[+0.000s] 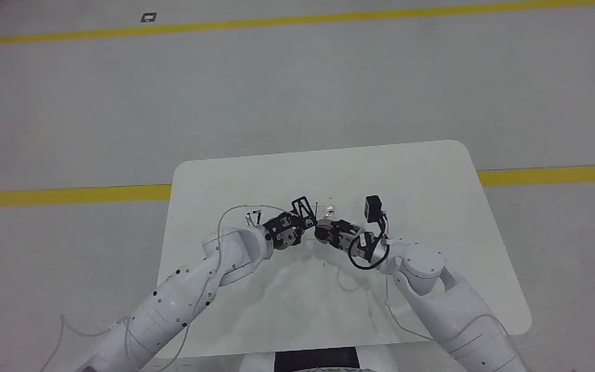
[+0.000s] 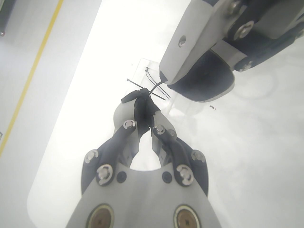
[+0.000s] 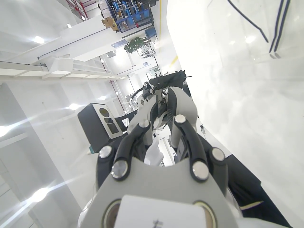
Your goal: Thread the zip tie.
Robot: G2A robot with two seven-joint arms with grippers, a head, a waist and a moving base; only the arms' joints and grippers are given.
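A thin black zip tie (image 2: 155,87) hangs over the middle of the white table (image 1: 418,186), held between both grippers. My left gripper (image 2: 143,95) is shut on one part of it with its black pads. My right gripper (image 2: 163,79) comes in from the opposite side, and its tips pinch the strap's other part. In the top view the left gripper (image 1: 299,223) and right gripper (image 1: 325,229) meet tip to tip. In the right wrist view my right gripper (image 3: 177,85) points at the left one's black fingertips (image 3: 169,79).
A clear tray (image 2: 142,60) lies on the table just beyond the grippers, with spare black zip ties (image 2: 149,75) in it. The right wrist view shows the same tray (image 3: 237,12) and the zip ties (image 3: 280,12). Small bits (image 2: 212,107) lie near the tray.
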